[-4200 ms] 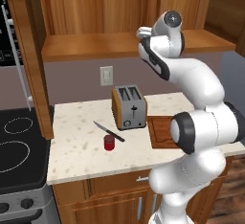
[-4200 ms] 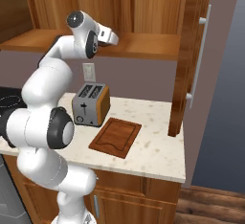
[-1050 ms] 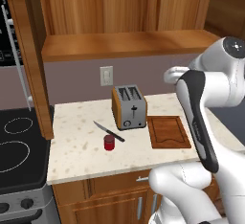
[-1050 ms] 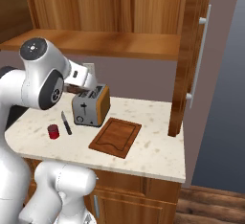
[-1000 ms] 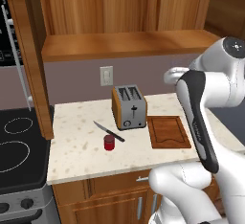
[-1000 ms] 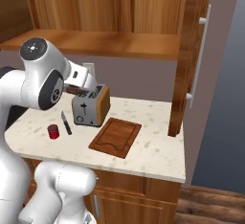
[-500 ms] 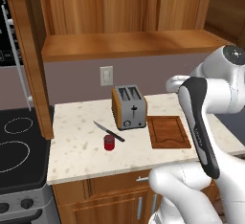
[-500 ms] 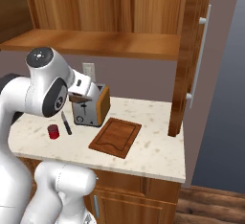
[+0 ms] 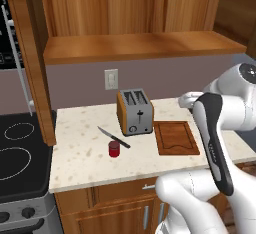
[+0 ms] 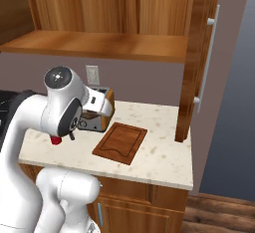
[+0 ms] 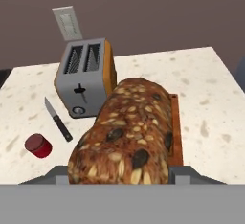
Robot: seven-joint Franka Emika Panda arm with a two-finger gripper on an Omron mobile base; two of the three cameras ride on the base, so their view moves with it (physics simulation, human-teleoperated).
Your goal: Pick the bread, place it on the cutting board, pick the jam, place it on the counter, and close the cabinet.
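The bread [image 11: 129,132], a brown seeded loaf chunk, hangs between the fingertips [image 11: 179,174] of my gripper [image 11: 119,177], which is shut on it. It hovers over the counter [image 11: 210,98], above the left part of the reddish cutting board [image 11: 176,122]. The board [image 9: 176,138] [image 10: 119,142] lies bare, right of the toaster. My hand [image 9: 189,98] [image 10: 99,105] sits above the board's near side. The red jam jar [image 9: 114,149] [image 11: 38,145] stands on the counter [image 9: 80,153] by the knife. The cabinet is open, with its shelf [image 9: 135,45] bare and its doors [image 9: 22,53] [image 10: 199,53] swung out.
A silver and orange toaster [image 9: 135,112] [image 11: 86,74] stands left of the board. A black-handled knife [image 9: 114,137] [image 11: 58,119] lies between it and the jar. The black stovetop [image 9: 17,153] borders the counter's left end. A wall outlet [image 9: 111,78] is behind the toaster.
The arm has swung from the cabinet shelf down and right, bringing the hand over the cutting board's near side. Jar, knife and toaster have stayed put.
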